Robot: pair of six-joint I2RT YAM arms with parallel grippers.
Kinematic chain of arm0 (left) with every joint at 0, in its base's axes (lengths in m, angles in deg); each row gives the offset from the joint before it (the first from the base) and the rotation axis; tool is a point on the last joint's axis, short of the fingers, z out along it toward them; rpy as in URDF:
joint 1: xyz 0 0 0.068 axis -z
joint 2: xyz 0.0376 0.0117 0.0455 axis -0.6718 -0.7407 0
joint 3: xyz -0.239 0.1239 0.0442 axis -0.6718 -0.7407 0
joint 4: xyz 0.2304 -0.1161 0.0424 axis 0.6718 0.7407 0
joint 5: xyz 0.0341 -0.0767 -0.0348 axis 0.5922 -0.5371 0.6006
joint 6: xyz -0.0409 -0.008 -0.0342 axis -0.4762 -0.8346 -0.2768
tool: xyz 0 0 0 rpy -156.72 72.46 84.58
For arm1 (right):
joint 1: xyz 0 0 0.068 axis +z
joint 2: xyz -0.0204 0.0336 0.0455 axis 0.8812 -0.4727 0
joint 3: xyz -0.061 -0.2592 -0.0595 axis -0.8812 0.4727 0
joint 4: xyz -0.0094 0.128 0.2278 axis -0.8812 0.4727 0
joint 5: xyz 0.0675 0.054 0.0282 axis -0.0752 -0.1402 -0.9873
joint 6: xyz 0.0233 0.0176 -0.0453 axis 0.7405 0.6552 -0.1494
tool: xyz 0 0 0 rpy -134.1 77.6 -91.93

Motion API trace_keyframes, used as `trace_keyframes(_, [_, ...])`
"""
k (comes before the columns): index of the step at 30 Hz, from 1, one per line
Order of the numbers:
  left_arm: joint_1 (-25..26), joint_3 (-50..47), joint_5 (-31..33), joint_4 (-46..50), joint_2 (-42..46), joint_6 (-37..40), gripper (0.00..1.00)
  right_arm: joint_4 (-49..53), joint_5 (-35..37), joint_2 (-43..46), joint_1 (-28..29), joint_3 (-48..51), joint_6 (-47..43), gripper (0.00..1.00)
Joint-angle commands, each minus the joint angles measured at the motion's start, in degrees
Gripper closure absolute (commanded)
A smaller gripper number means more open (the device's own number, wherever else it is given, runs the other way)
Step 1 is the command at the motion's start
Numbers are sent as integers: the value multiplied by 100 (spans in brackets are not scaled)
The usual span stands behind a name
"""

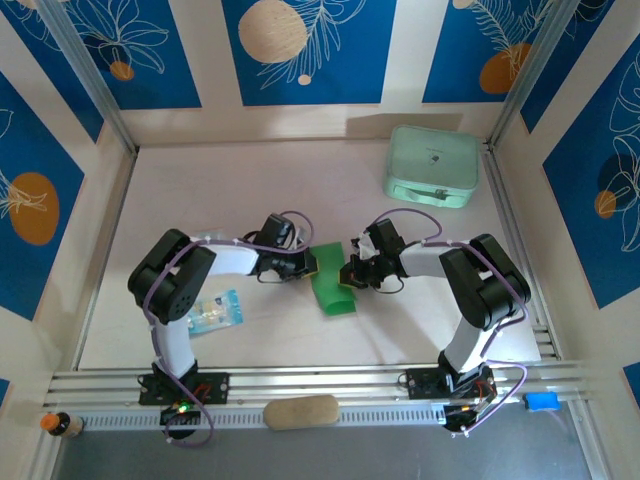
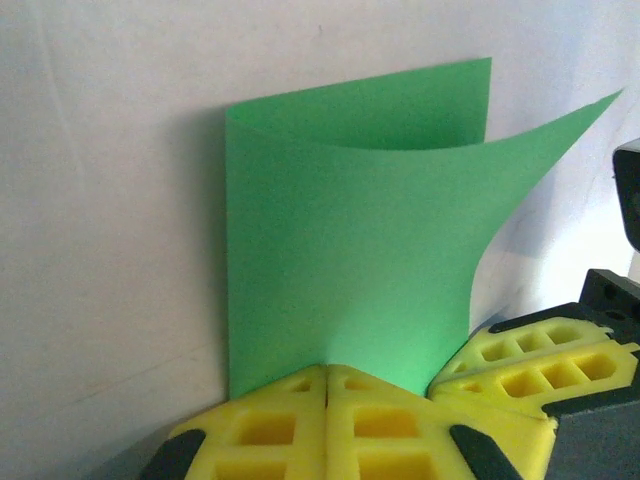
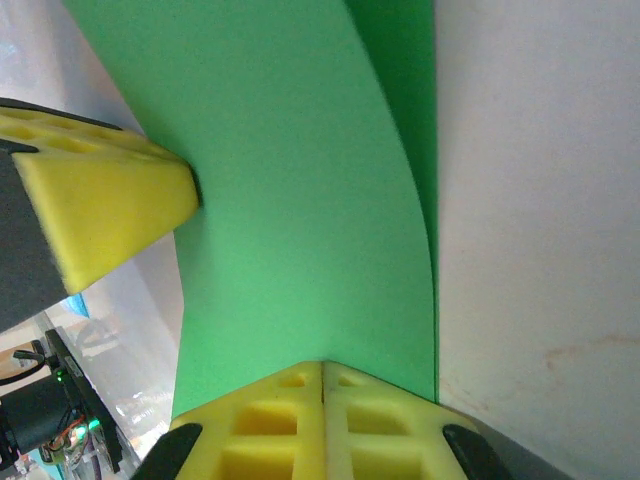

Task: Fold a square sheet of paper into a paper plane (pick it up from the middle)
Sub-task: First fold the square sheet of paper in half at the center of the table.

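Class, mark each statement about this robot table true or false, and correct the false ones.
1. Both the left gripper and the right gripper are shut on the square sheet of paper. True.
2. The sheet lies flat and unfolded. False: it is bent over on itself.
3. The mint case stands at the far right, away from the paper. True.
4. The clear packet lies beside the right arm. False: it lies beside the left arm.

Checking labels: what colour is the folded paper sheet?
The sheet is bright green, clearest in the left wrist view.
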State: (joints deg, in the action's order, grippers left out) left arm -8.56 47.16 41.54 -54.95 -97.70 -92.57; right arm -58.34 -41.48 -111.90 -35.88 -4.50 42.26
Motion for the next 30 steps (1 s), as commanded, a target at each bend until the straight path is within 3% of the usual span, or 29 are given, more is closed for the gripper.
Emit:
trace_keyframes(1, [-75,321,78,506,98,323,97,455,637,-247,-16,201,31,100])
trace_keyframes(7, [-76,697,-29,761,-162,446,97,460,641,-248,-16,209,33,100])
trace_keyframes(17, [-219,452,133,709,-582,408,98,439,623,-256,-14,213,38,100])
trace_keyframes(30, [-254,982,-189,741,-371,530,95,440,613,-256,-25,222,29,100])
